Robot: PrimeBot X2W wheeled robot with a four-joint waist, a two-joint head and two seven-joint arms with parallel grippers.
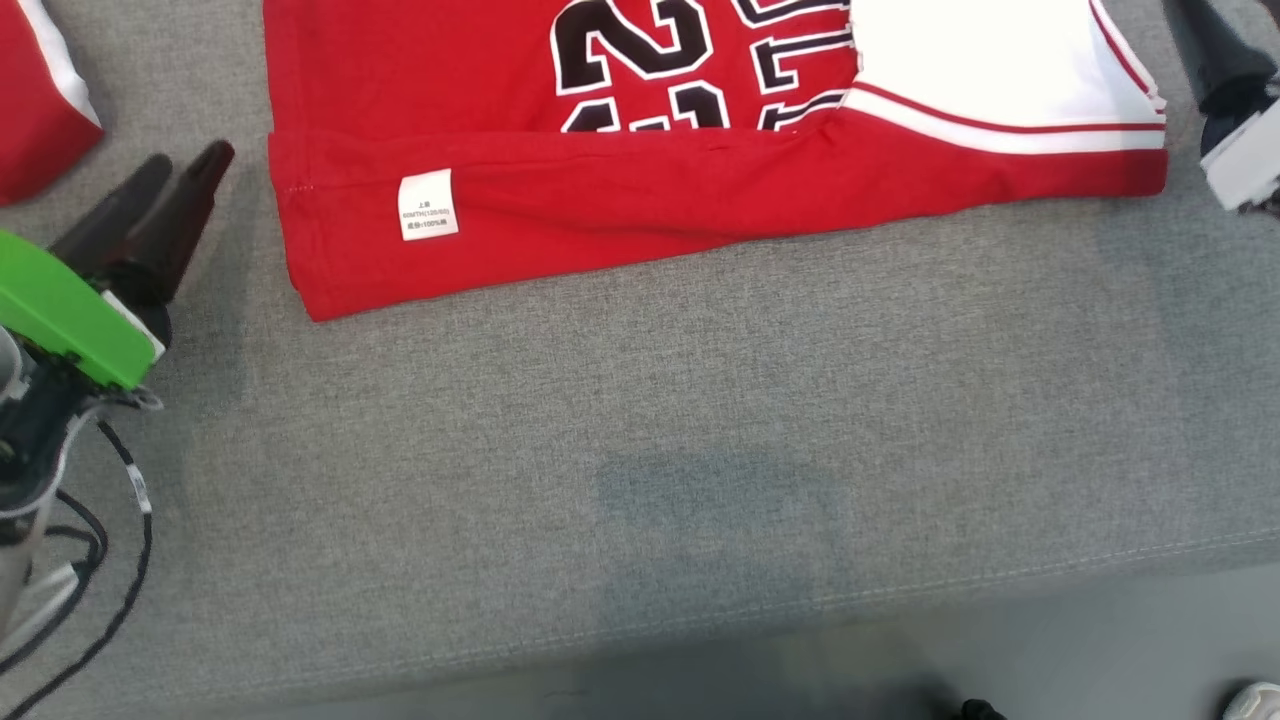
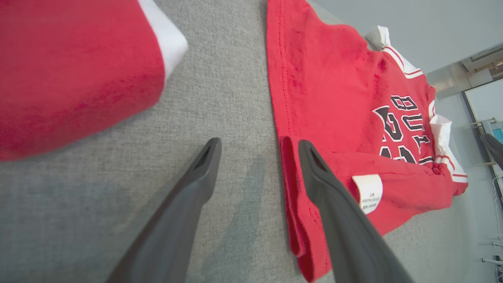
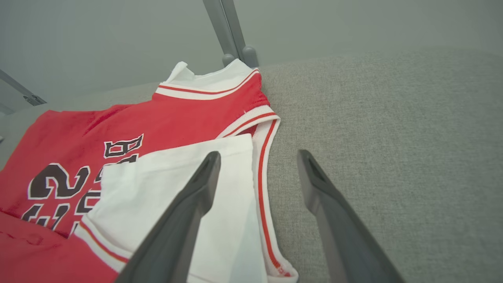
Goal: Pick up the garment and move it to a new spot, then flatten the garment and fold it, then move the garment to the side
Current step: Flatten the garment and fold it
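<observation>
Jaws on both arms are wide open, nothing in either of them. The garment (image 1: 620,190), a red jersey with black-and-white numbers, lies flat on the grey fabric-topped desk (image 1: 640,420) at the far side of the head view. Its near long edge is turned over, so the care label (image 1: 428,205) faces up, and a white sleeve (image 1: 980,60) is laid across the chest.

The bit that matters for the next move: the jersey sits right between the two arms, with its long axis running left to right across the robot. The hem points to the robot's left, the collar and sleeve end to its right. So the left arm is nearer the hem and the right arm nearer the shoulder.

The left fingers (image 2: 196,188) hang just beside the hem corner. In the left wrist view one finger is over bare desk and the other overlaps the folded edge, though I can't tell if it actually touches. Same story on the other side: one of the right fingers (image 3: 188,208) sits over the white sleeve and its partner over bare fabric beyond the armhole trim.

My guess is one lengthwise fold is done and each arm is lined up to grab its own end.

There's also another red garment (image 1: 35,110) off to the far left, well apart from this one.
</observation>
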